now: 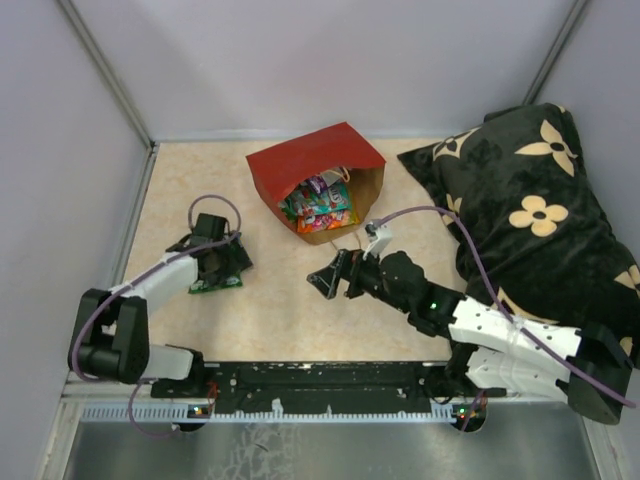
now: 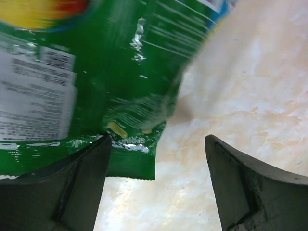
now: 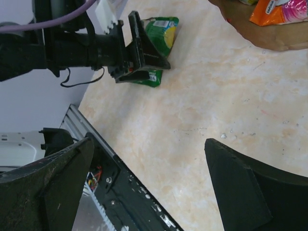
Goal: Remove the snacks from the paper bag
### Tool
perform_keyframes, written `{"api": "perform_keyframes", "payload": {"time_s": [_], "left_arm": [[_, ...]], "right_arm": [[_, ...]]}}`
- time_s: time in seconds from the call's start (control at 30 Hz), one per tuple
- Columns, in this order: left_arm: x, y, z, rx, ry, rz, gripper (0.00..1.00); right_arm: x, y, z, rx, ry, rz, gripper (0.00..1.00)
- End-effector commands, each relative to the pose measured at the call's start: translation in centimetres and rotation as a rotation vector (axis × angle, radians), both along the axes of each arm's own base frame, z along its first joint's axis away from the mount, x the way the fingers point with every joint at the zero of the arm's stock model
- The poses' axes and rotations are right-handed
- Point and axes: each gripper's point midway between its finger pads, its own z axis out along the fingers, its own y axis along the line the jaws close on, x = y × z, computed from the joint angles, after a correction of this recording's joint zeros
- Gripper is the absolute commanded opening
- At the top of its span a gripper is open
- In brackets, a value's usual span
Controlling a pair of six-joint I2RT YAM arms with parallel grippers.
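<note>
One green packet (image 1: 216,284) is lying on the table (image 1: 280,320) under our left gripper (image 1: 214,264), jaws spread, clamping nothing; our right gripper (image 1: 320,279) is hanging wide, empty. Several snacks (image 1: 320,205) are waiting inside the paper bag (image 1: 300,165).

On the table (image 1: 290,310) the paper bag (image 1: 300,165) lies on its side at the far middle, its mouth turned toward the near right. Several snack packets (image 1: 322,205) sit inside it at the mouth. The pillow (image 1: 530,200) fills the far right corner, just right of the bag. A lone packet (image 1: 218,285) lies flat on the left of the table, well apart from the bag, with the left gripper (image 1: 215,268) directly over it. The right gripper (image 1: 325,280) is in the middle, just before the bag's mouth. A rail (image 1: 320,378) runs along the near edge.
</note>
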Motion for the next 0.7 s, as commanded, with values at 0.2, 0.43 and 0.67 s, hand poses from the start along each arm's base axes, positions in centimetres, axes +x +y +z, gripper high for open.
{"api": "perform_keyframes", "payload": {"time_s": [0.2,0.43,0.67], "left_arm": [[4.5,0.5,-4.8,0.225,0.066,0.029,0.88],[9.3,3.9,-0.9,0.220,-0.003,0.074,0.89],[11.5,5.7,6.7,0.241,-0.135,0.069,0.93]], "right_arm": [[3.5,0.0,0.6,-0.177,-0.085,-0.012,0.99],[2.2,-1.5,-2.0,-0.189,-0.016,-0.016,0.99],[1.8,-2.1,-1.1,-0.225,-0.041,0.005,0.99]]}}
